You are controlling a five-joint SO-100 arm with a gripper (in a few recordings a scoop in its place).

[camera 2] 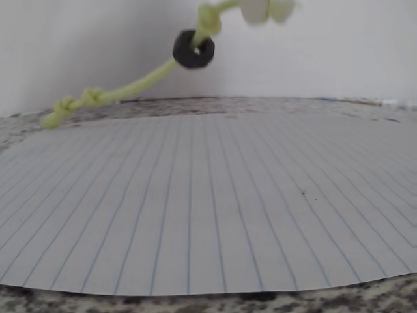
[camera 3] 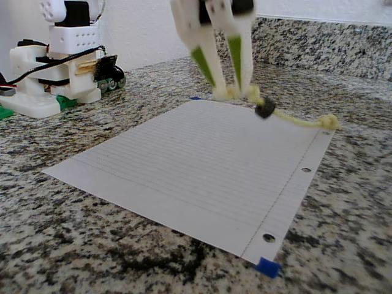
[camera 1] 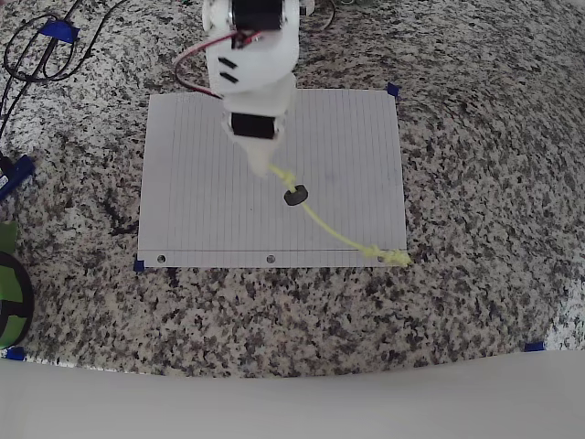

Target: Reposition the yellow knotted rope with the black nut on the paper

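Overhead view shows the hand (camera 1: 271, 168) pinching one knotted end of the yellow knotted rope (camera 1: 334, 233), above the middle of the paper (camera 1: 201, 183). Its fingers (camera 3: 205, 64) are nearly closed, with only the thin cord between their tips. That end is lifted, so the rope slopes down to its far knot (camera 1: 396, 258), which lies at the sheet's corner by the punched holes (camera 1: 271, 260). The black nut (camera 1: 294, 195) is threaded on the cord and hangs just below the grip; I judge the upper knot stops it from slipping off. The cord looks soft and twisted, the nut hard and hexagonal, the lined sheet flat and smooth on the speckled granite bench (camera 1: 475, 183), its corners held by blue tape (camera 3: 267, 267).
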